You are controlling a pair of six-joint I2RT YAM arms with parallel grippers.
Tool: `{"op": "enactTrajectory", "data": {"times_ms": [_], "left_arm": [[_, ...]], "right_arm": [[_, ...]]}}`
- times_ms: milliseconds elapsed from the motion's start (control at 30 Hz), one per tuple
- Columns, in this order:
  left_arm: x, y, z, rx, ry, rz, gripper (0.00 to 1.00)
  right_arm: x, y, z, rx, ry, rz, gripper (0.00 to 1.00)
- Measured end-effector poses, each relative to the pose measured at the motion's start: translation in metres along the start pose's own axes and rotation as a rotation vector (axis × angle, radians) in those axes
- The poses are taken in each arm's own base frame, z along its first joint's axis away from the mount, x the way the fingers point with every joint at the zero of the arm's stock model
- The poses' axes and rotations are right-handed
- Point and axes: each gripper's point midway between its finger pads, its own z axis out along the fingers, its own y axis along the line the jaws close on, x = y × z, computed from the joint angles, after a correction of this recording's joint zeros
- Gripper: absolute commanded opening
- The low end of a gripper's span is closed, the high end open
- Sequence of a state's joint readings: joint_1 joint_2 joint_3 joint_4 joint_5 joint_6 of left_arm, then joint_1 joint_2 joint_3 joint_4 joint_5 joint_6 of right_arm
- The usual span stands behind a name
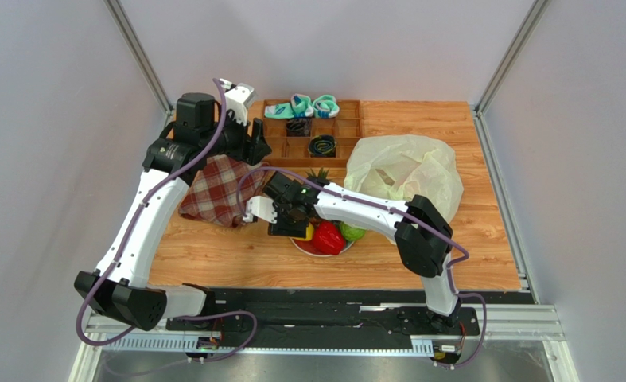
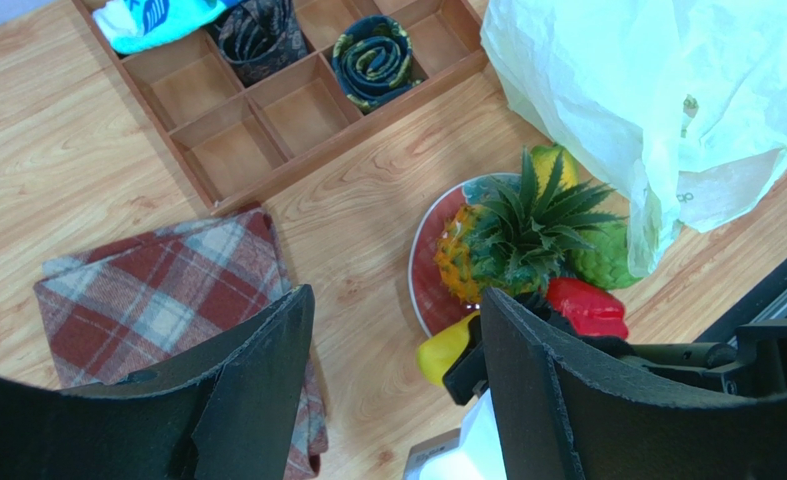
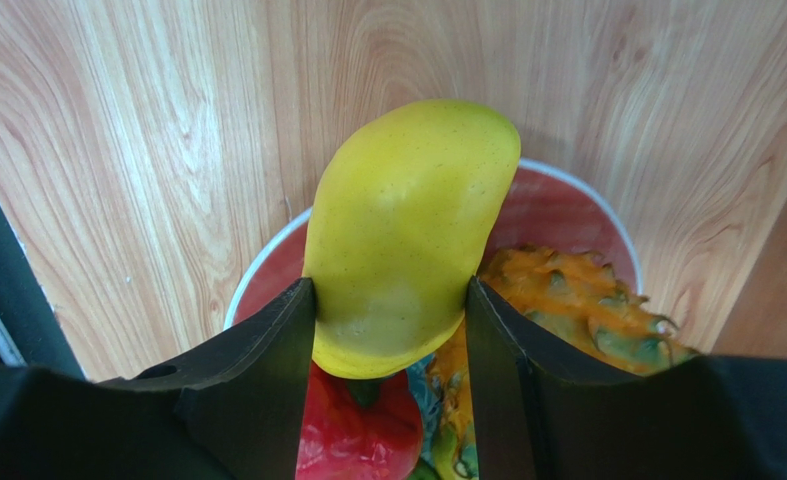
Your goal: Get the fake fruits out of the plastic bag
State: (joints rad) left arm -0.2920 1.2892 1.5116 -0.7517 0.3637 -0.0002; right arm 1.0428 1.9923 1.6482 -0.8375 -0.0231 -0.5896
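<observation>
Fake fruits [image 2: 527, 240] piled on plate [image 3: 567, 210] beside plastic bag [image 2: 647, 90]; mango [image 3: 407, 220] clamped near one end by right gripper [image 3: 389, 298]; left gripper [image 2: 397, 300] spread, empty; likely light, rigid, glossy-slippery; grip widest middle

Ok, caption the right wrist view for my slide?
Right claw clamps the yellow mango over the red plate holding pineapple and pepper.

Bright, even, diffuse light; shadows soft and faint. The plastic bag [image 2: 667, 90] looks nearly washed out, upper right of the left wrist view.
</observation>
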Motion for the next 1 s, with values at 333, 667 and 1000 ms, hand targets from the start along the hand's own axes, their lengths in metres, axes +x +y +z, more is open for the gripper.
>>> {"op": "enactTrajectory", "data": {"times_ms": [333, 667, 1000], "left_arm": [[0.000, 0.008, 0.017, -0.001, 0.030, -0.001, 0.70], [-0.034, 0.006, 0.008, -0.007, -0.038, 0.022, 0.70], [-0.087, -0.033, -0.006, 0.182, -0.176, 0.047, 0.72]], "right_arm": [[0.020, 0.007, -0.002, -0.032, 0.062, 0.100, 0.82], [-0.020, 0.002, -0.085, -0.042, -0.201, 0.107, 0.88], [0.048, -0.053, -0.268, 0.278, -0.540, 0.250, 0.84]]}}
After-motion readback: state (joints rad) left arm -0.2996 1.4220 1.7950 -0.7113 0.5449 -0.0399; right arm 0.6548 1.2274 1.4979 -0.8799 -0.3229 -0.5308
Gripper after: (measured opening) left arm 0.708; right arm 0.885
